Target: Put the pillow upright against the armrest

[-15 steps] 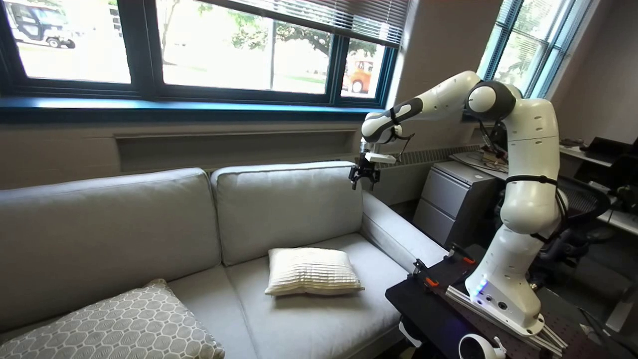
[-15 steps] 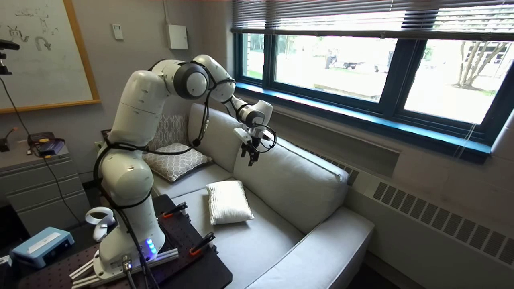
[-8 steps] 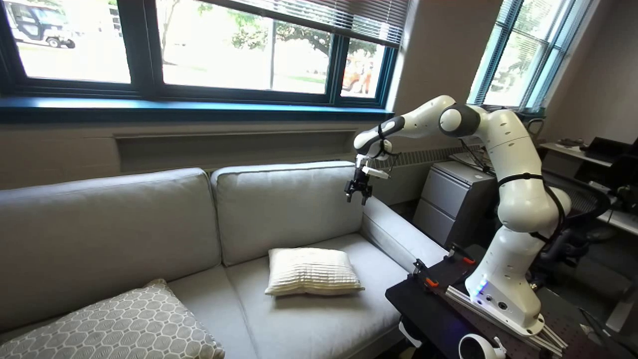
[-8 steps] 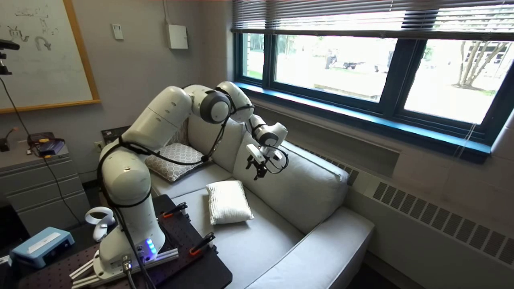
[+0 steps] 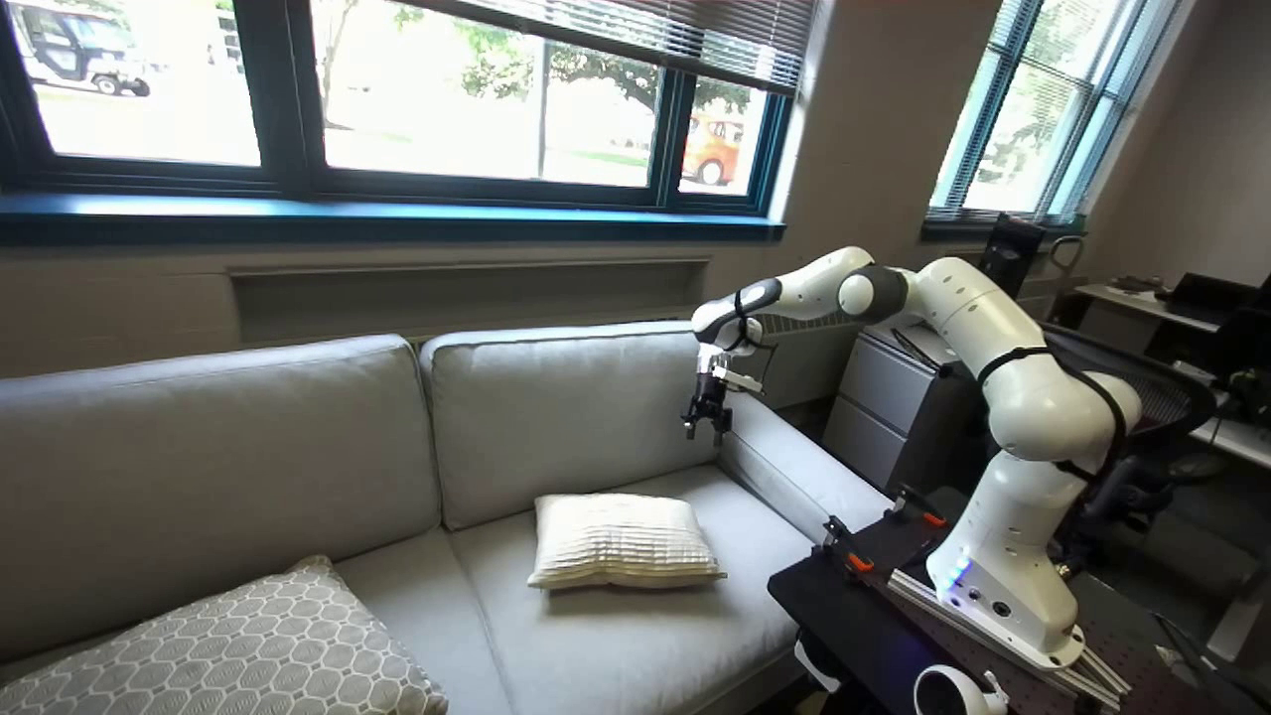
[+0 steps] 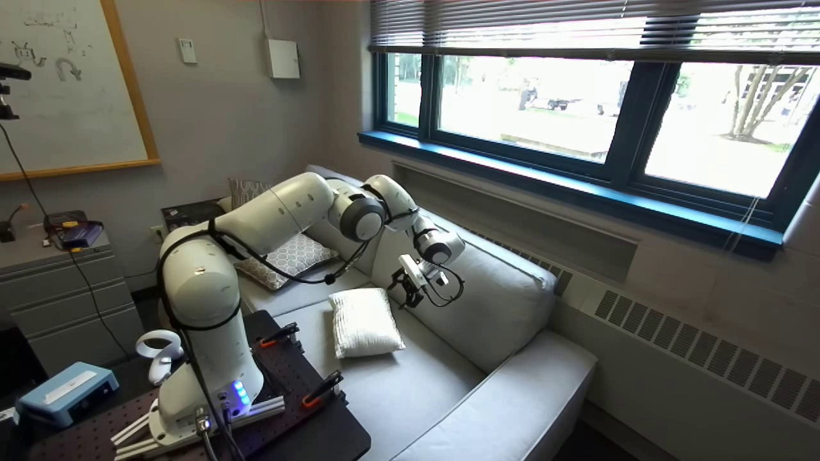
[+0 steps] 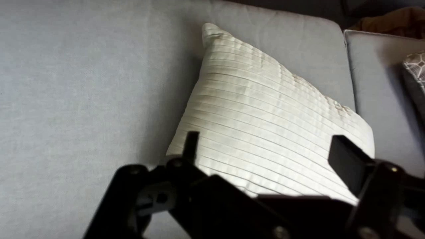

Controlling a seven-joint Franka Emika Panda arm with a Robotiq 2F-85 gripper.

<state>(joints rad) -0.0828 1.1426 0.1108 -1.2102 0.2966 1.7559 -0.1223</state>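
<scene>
The cream-white pillow (image 5: 626,541) lies flat on the sofa seat in both exterior views (image 6: 366,323). Its pleated top fills the middle of the wrist view (image 7: 265,109). The pale grey armrest (image 5: 794,462) runs along the sofa's end, apart from the pillow, and also shows in an exterior view (image 6: 506,410). My gripper (image 5: 706,433) points down, open and empty, above the seat and in front of the back cushion. In the wrist view the gripper (image 7: 265,141) has its fingers (image 7: 350,162) wide apart, with the pillow below and beyond them. It does not appear to touch the pillow.
A larger grey patterned pillow (image 5: 228,645) lies on the far seat (image 6: 285,262). The back cushion (image 5: 576,417) stands close behind the gripper. A black table (image 5: 844,606) with orange-tipped clamps (image 5: 844,544) carries the arm at the sofa's front.
The arm has come down, bringing the gripper lower towards the seat and slightly nearer the pillow. The gripper has turned a little. The pillow has not moved.
</scene>
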